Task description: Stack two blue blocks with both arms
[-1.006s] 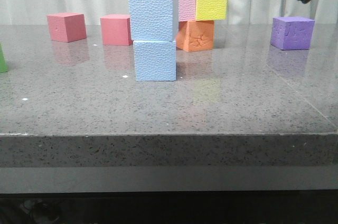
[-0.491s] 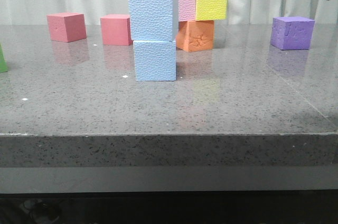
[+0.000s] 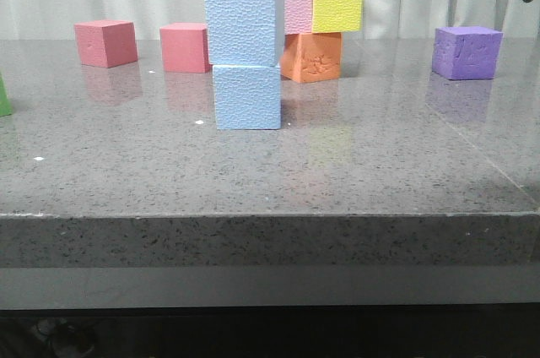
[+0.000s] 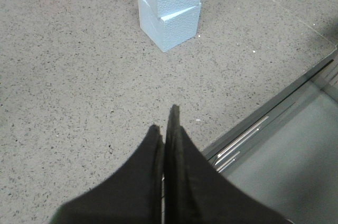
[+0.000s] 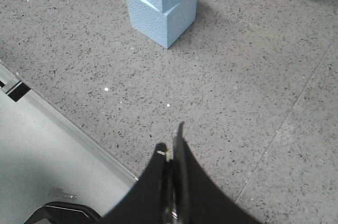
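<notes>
I see top blue block (image 3: 245,27) sitting on bottom blue block (image 3: 247,97), mid-table, top one overhanging slightly left. Both pebbled foam cubes. Table (image 3: 354,172) speckled grey stone, glossy. Left gripper (image 4: 168,129) fingers pressed together, empty. Right gripper (image 5: 173,147) same, closed on nothing. Both clear of stack, near table's front edge.

- Two blue blocks (image 3: 245,62) are seen.
- Two red cubes (image 3: 105,43) are counted.
- Two orange cubes (image 3: 312,56).
- One pink cube (image 3: 295,3), one yellow cube (image 3: 338,5), one purple cube (image 3: 467,52).
</notes>
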Tool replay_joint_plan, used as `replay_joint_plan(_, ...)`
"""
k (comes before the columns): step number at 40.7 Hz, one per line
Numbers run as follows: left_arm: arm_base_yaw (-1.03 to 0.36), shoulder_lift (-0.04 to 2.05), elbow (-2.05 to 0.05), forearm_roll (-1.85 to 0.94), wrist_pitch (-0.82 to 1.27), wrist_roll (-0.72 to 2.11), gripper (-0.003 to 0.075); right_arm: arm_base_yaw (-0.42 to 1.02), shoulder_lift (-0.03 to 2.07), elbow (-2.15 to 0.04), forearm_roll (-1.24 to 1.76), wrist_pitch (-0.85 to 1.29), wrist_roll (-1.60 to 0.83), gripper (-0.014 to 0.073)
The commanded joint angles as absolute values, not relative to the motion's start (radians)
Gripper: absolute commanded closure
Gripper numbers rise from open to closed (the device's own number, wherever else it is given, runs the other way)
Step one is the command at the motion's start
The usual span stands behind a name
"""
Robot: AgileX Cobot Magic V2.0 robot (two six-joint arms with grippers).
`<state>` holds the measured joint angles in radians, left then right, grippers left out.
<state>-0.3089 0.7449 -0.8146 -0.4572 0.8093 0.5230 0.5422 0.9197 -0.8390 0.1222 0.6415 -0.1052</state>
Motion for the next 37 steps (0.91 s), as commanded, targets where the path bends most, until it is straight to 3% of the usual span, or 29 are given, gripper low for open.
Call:
replay_joint_plan(1, -0.266, 0.661, -0.826, -0.483, 0.745, 0.524, 0.0738, 0.535, 0.907, -0.866, 0.130, 0.587, -0.109, 0.0663)
replay_joint_plan(15, 0.009, 0.216, -0.605, -0.424, 0.521, 0.516, 0.0738, 0.535, 0.907, -0.866, 0.130, 0.587, -0.109, 0.0663)
replay_joint_plan(20, 0.059, 0.121, -0.445, -0.279, 0.418, 0.232, 0.0738, 0.535, 0.907, -0.866, 0.130, 0.587, -0.109, 0.0663)
replay_joint_plan(25, 0.053, 0.041, -0.277, -0.113, 0.330, 0.000, 0.0738, 0.535, 0.907, -0.866, 0.130, 0.587, -0.109, 0.0663)
replay_joint_plan(37, -0.067, -0.027, -0.072, -0.027, 0.139, -0.042, 0.0738, 0.535, 0.907, -0.866, 0.130, 0.586, -0.109, 0.0663)
